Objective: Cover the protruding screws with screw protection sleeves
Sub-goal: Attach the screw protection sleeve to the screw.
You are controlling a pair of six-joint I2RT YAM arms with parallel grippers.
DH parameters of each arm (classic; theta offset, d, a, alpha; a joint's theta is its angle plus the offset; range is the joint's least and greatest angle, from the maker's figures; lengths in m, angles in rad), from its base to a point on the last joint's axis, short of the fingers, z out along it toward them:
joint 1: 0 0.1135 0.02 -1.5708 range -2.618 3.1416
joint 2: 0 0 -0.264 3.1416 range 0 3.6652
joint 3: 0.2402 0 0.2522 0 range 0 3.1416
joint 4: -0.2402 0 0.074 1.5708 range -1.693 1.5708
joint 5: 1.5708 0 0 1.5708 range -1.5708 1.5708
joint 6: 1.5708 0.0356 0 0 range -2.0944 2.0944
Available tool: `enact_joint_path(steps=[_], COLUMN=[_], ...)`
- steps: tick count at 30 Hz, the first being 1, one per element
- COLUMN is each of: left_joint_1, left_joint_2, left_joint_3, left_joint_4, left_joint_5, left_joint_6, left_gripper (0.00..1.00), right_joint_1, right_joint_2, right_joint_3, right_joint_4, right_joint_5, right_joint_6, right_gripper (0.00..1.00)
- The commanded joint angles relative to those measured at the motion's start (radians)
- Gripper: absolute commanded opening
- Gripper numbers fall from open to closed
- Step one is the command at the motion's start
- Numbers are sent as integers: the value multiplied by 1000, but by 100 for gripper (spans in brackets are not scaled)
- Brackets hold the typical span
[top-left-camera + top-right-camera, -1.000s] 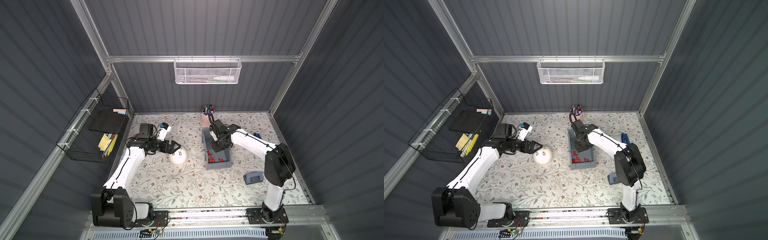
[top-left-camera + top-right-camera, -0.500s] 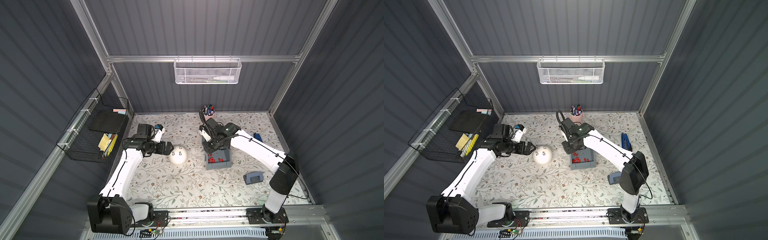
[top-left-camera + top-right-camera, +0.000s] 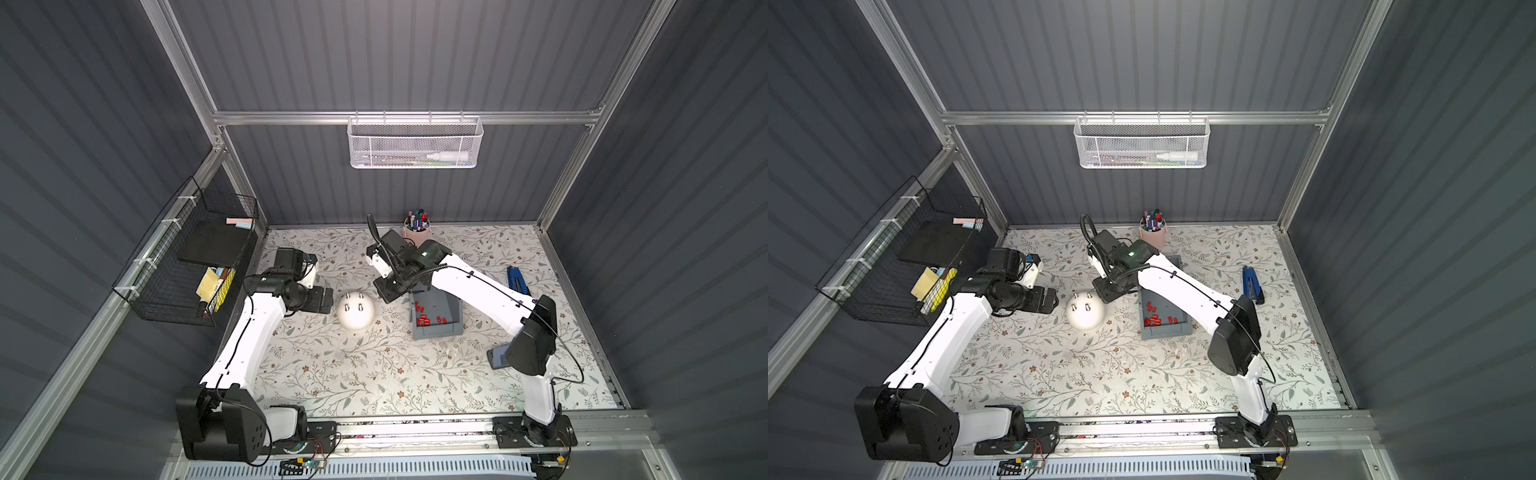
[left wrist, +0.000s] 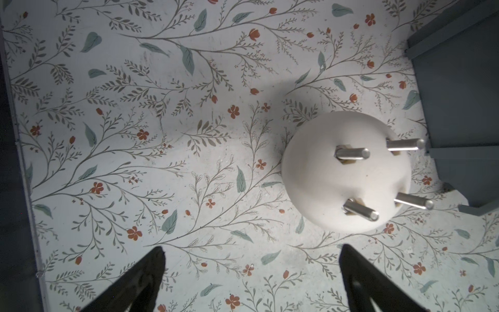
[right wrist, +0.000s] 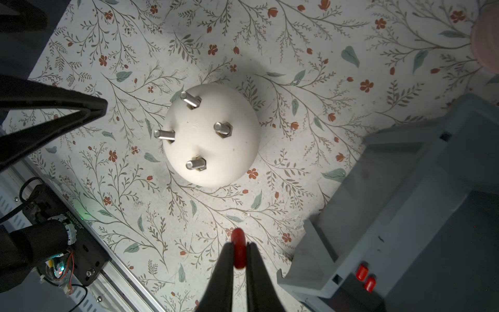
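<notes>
A white dome [image 3: 356, 316] stands on the floral mat, seen in both top views, with four bare silvery protruding screws [image 5: 192, 99] sticking out of its top. My right gripper [image 5: 239, 244] is shut on one red screw protection sleeve [image 5: 238, 237] and hangs just right of the dome, between it and the grey bin. Several more sleeves [image 3: 424, 319] lie in that bin. My left gripper [image 4: 251, 250] stands wide open with nothing between its fingers, a short way left of the dome [image 4: 324, 186] and not touching it.
The grey bin [image 3: 436, 331] sits right of the dome. A pink cup of marker pens [image 3: 417, 227] stands at the back. A blue object [image 3: 516, 280] and a dark device [image 3: 496, 357] lie to the right. A black wire basket [image 3: 195, 266] hangs on the left wall.
My right arm has swung left from over the bin to beside the dome, carrying the red sleeve. My left gripper has drawn back a little to the left, away from the dome.
</notes>
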Motion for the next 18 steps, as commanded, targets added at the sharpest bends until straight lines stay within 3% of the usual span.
enact_joint_path(steps=[1,18], left_joint_1=[8,13], left_joint_2=[2,-13], left_joint_3=[30,21], left_joint_4=[-38,-35], left_joint_5=[-50,-51], left_joint_6=[0,-2], left_gripper=[99,99], right_joint_1=[16,33], right_joint_2=[35,147], right_joint_3=[51,126], right_joint_4=[-26,34], right_joint_5=[-26,-82], right_joint_6=[-30,-50], right_gripper=[13,14])
